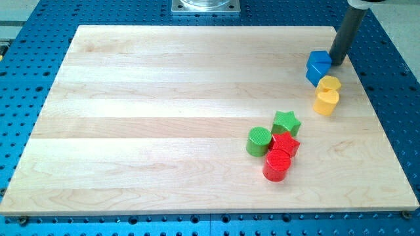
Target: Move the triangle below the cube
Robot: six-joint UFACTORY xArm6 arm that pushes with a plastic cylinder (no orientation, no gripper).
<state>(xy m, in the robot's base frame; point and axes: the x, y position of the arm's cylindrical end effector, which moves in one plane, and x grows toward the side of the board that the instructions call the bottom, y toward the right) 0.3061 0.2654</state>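
Observation:
A blue cube [320, 61] sits near the view's top right corner of the wooden board [164, 98]. A second blue piece [313, 77] lies against its lower left; its shape is hard to make out, possibly a triangle. My tip [337, 63] is at the cube's right edge, touching it or nearly so. The dark rod [346, 29] rises from there toward the view's top. Right below the blue blocks lie two yellow blocks, a small one [330, 83] and a heart [326, 102].
Lower on the board is a tight cluster: a green star [286, 122], a green cylinder [258, 141], a red star [285, 143] and a red cylinder [277, 165]. The board's right edge [377, 105] is close to the blue and yellow blocks.

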